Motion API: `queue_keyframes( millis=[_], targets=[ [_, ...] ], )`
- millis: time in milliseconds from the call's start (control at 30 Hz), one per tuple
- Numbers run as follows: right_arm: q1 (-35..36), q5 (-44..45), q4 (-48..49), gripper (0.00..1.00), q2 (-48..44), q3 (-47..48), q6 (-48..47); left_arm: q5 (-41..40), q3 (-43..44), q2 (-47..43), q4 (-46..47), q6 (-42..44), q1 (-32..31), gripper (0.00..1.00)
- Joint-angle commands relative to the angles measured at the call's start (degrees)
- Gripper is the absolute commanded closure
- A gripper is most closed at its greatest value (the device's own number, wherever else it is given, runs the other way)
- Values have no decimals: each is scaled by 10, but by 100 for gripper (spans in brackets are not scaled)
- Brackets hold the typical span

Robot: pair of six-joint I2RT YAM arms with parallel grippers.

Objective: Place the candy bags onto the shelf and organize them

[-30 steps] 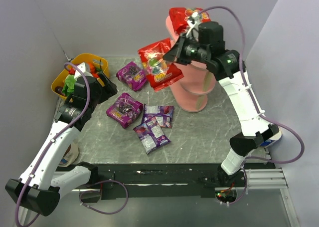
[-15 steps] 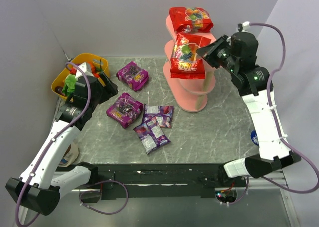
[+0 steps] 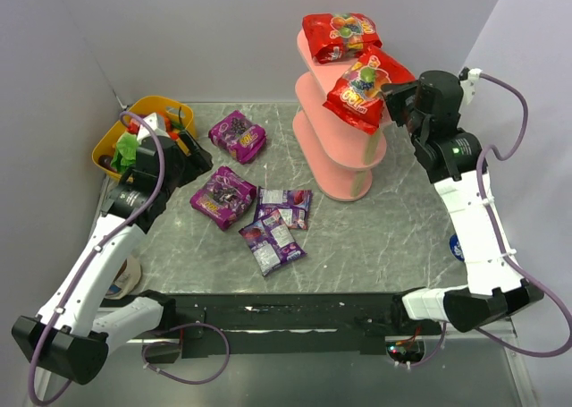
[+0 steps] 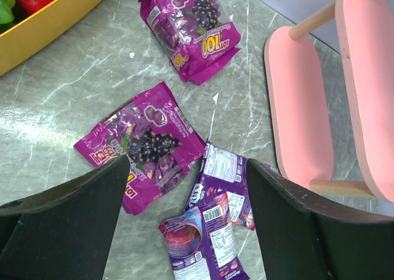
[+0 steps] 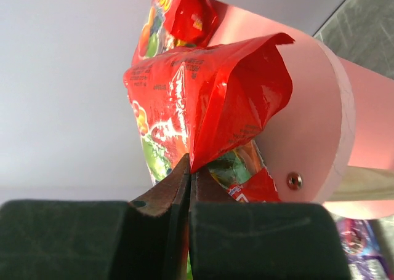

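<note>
1. Red candy bag: off the table, up at near-right end of shelf, level w/ the upper tiers. Cannot tell whether it rests on a board.
2. R gripper: jaws pinched shut on the bag's right edge. Bag hangs left of the jaws, toward the shelf, tilted.
3. Key relation: bag's long axis runs approx. left-right, i.e. across the boards, which run far-near. Judgement: needs a push left, poss. a turn, then release to sit square.
4. Second red bag: on top tier, far end, just beyond the held one.
5. Purple bags: four, flat on table, left of shelf. L gripper above them, jaws wide apart, holding nothing. L arm clearly nearer; R arm occupied.
6. Risk (judgement): glossy bag may slide off the board end on release.
</note>
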Motion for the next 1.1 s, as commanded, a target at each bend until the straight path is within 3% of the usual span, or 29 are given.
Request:
queue_keyframes(
  millis=[0, 33, 67, 167, 267, 333, 433, 633, 833, 967, 1067],
  targets=[
    [-4, 44, 17, 92, 21, 8, 55, 7, -1, 3, 11, -1, 0, 18],
    [-5, 44, 20, 85, 21, 4, 55, 5, -1, 3, 11, 0, 0, 18],
    [-4, 45, 18, 69, 21, 0, 55, 5, -1, 3, 10, -1, 0, 17],
    [-3, 41, 31, 47, 16, -11, 40, 2, -3, 1, 11, 1, 0, 17],
    [-4, 40, 28, 34, 10, -7, 8, 2, -7, 2, 12, 1, 0, 17],
    [-4, 35, 28, 31, 5, -9, -4, 3, -8, 4, 14, -1, 0, 17],
    [-3, 30, 29, 31, -9, -16, -29, 7, -10, 10, 16, -1, 0, 17],
    [-3, -5, 15, 46, -24, -14, -74, 8, -13, 13, 20, 1, 1, 17],
    [-2, -76, 3, 51, -18, -16, -84, 9, -17, 15, 24, 3, 0, 17],
    [-2, -84, -9, 70, -4, -33, -66, 12, -19, 17, 25, 2, 0, 17],
    [-2, -76, -22, 74, -5, -42, -55, 10, -18, 18, 22, 2, 0, 17]
  ],
)
